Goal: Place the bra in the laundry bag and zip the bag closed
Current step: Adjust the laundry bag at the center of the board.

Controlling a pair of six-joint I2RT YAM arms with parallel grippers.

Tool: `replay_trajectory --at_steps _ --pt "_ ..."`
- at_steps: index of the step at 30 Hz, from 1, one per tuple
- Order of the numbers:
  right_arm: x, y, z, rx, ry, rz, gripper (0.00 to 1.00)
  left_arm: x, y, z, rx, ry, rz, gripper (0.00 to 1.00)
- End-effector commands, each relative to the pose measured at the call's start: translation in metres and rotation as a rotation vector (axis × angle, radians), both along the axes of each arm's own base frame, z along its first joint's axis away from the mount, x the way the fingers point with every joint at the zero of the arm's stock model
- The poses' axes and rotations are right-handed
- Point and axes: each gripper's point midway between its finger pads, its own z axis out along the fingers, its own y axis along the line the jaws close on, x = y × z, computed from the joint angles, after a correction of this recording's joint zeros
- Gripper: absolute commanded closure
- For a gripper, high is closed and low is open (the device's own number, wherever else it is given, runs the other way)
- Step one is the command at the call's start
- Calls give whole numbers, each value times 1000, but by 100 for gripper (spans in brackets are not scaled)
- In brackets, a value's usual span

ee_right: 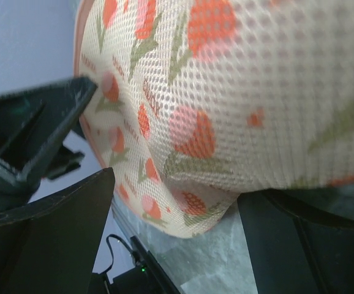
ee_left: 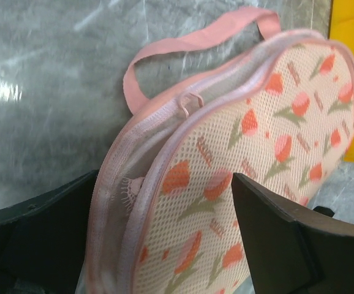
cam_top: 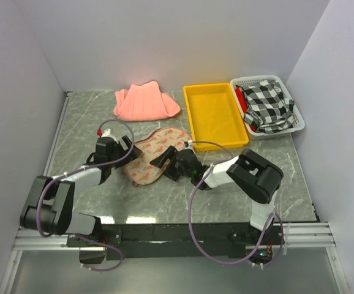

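The laundry bag [cam_top: 155,154], beige mesh with red-orange tulip prints and pink edging, lies mid-table between both grippers. In the left wrist view the bag [ee_left: 256,159] stands on edge, with its pink zip, ring pull [ee_left: 189,104] and loop handle [ee_left: 195,40]. Pale lace [ee_left: 128,191] shows through the mesh side wall; the rest of the bra is hidden. My left gripper [cam_top: 124,153] [ee_left: 165,245] is open, jaws wide around the bag's left end. My right gripper [cam_top: 163,161] [ee_right: 177,245] is open, jaws either side of the bag's raised lower end [ee_right: 214,122].
A salmon-pink folded cloth [cam_top: 145,103] lies at the back. A yellow tray [cam_top: 195,116] stands right of the bag, its wall showing in the left wrist view [ee_left: 351,92]. A white basket [cam_top: 294,125] holds a black-and-white checked cloth [cam_top: 267,105] at back right.
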Motion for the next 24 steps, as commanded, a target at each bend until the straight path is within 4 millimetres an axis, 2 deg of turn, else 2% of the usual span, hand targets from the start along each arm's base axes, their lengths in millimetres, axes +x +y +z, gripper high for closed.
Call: replay_trajectory --at_steps 1,3,4,6,7,8,13,18,20,24 --pt "10 -30 -13 -79 14 -81 13 -9 3 8 -18 -22 73 9" --pt "5 -30 -18 -58 35 -69 13 -15 2 8 -26 -19 80 9" --pt "0 -35 -30 -61 66 -81 13 -16 1 9 -25 -24 80 10" --pt "1 -35 -30 -17 55 -89 13 -19 0 9 -23 -24 78 11" --pt "-4 -35 -39 -10 84 -80 13 -20 1 9 -16 -20 81 11" --pt "-1 -31 -34 27 67 -77 13 -20 2 8 -9 -17 86 12" --pt "1 -25 -36 53 60 -63 13 -20 3 4 11 2 87 15" --pt "-4 -43 -36 -20 56 -93 12 -17 2 2 20 9 91 17" --pt "-7 -56 -48 -83 90 -126 12 -15 2 -1 25 20 92 18" --pt "-19 -72 -58 -116 122 -134 13 -10 1 -3 38 32 89 27"
